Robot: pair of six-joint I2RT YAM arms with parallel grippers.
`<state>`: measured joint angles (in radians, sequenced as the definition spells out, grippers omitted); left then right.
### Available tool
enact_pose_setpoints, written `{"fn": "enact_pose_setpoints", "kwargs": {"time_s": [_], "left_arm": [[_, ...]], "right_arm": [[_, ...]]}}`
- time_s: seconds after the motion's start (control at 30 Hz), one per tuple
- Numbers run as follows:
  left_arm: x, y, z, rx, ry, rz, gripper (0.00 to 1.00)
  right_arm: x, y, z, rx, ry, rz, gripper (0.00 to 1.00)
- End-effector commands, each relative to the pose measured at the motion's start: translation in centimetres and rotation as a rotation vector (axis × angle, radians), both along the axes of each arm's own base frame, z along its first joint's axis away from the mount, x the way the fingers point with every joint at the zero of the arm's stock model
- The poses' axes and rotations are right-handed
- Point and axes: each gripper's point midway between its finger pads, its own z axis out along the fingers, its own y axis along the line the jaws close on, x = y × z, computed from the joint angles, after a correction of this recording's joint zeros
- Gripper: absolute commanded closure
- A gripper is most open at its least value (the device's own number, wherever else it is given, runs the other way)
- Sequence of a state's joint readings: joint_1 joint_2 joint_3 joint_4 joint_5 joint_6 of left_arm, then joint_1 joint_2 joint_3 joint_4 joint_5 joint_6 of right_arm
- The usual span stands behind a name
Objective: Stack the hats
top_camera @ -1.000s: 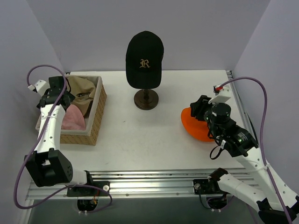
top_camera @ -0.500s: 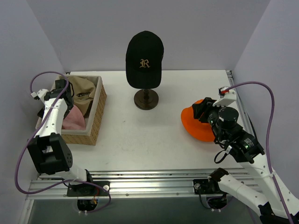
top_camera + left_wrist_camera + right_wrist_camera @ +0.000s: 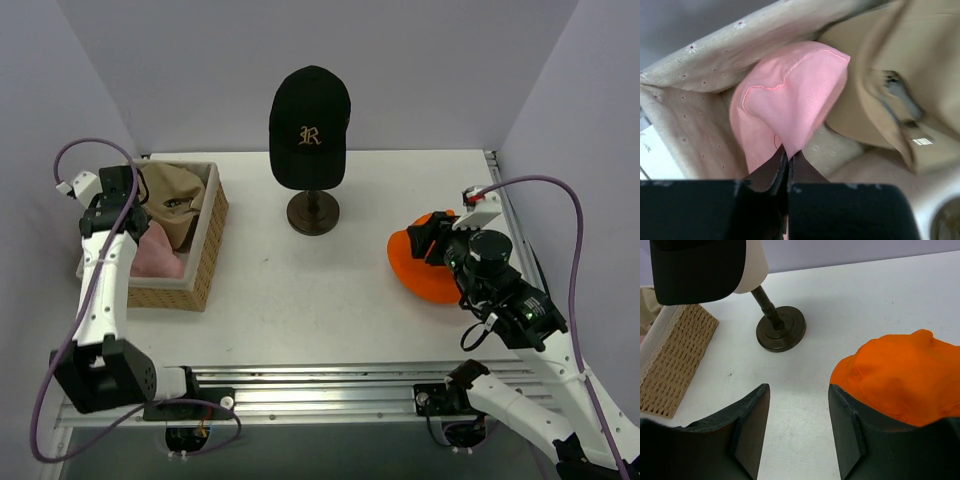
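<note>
The only writing that reads is a gold gothic "R" (image 3: pixel 311 136) on the front of the black fabric cap (image 3: pixel 309 125). That cap sits on a cream egg-shaped head form (image 3: pixel 752 270) on a dark round stand (image 3: pixel 313 212), at 12 o'clock on the white tabletop (image 3: pixel 300 300). The tan fabric cap (image 3: pixel 175 192) carries a strap with a metal buckle and a small tag, the tag too blurred to read. It lies in the far half of the woven wicker basket (image 3: pixel 208 262) at 9 o'clock.

The pale pink fabric hat (image 3: pixel 790 105) lies in the near half of the basket, touching the tan cap. The left gripper (image 3: pixel 788 155) has its fingers pressed together on a fold at the pink hat's edge. A second ago it stood spread wide above the basket.

The bright orange fabric hat (image 3: pixel 900 375) rests on the tabletop at 3 o'clock. The right gripper (image 3: pixel 798 390) is spread and holds nothing, with the orange hat just outside one finger. More of the orange hat's far edge shows in the top view than a second ago. The black cap, basket and tan cap have not moved.
</note>
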<state>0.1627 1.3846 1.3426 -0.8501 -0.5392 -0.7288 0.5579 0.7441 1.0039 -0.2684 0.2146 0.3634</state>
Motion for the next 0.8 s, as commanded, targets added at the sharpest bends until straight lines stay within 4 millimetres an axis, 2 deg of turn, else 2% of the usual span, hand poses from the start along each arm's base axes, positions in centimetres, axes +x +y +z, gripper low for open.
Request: {"fn": "enact_pose_setpoints", "kwargs": {"time_s": [0.0,0.03,0.17,0.2,0.23,0.3,0.33,0.4,0.43,0.47,0.6,0.63,0.7,0.77], "left_arm": [[0.5,-2.3,9.5,0.059,-0.269,-0.157,0.98],[-0.2,-3.4,11.9,0.072,-0.33,-0.193,0.98],[-1.2,-7.5,15.4,0.042,-0.456,-0.396,0.98],[-1.3,-9.3,15.8,-0.007,-0.485,-0.482,0.98],[-1.4,-10.3,16.2,-0.029,-0.501,-0.531,0.98],[-2.2,-12.4,17.0,-0.075,-0.52,-0.621,0.98],[-2.7,-12.7,17.4,-0.078,-0.536,-0.636,0.98],[-3.3,-15.5,17.8,-0.114,-0.56,-0.752,0.98],[-3.8,-15.9,18.5,-0.109,-0.587,-0.772,0.98],[-4.3,-17.1,18.9,-0.131,-0.603,-0.825,0.98],[-5.8,-20.4,19.9,-0.212,-0.679,-0.973,0.98],[-6.3,-20.9,20.8,-0.218,-0.721,-1.001,0.98],[-7.2,-22.5,21.0,-0.276,-0.745,-1.065,0.98],[-8.3,-23.5,21.3,-0.317,-0.785,-1.118,0.98]], "right_arm": [[-0.2,1.5,1.9,-0.012,-0.065,0.102,0.53],[-0.3,2.3,1.8,-0.014,-0.063,0.147,0.5],[-0.5,5.4,2.2,-0.001,-0.084,0.304,0.43],[-0.3,6.0,2.6,0.021,-0.102,0.325,0.42],[0.0,6.8,2.2,0.029,-0.087,0.346,0.42],[-0.1,8.5,2.7,0.064,-0.095,0.408,0.42],[0.1,9.3,2.6,0.066,-0.089,0.424,0.42],[-0.3,11.3,2.7,0.057,-0.093,0.459,0.42],[-0.6,12.0,3.3,0.053,-0.107,0.472,0.41],[-1.4,13.5,4.3,0.061,-0.141,0.5,0.41],[-2.7,17.4,4.4,0.081,-0.141,0.586,0.41],[-2.5,18.2,3.8,0.134,-0.095,0.569,0.42],[-1.3,18.4,3.0,0.218,-0.047,0.465,0.42],[-1.0,18.8,4.5,0.404,-0.051,0.422,0.42]]}}
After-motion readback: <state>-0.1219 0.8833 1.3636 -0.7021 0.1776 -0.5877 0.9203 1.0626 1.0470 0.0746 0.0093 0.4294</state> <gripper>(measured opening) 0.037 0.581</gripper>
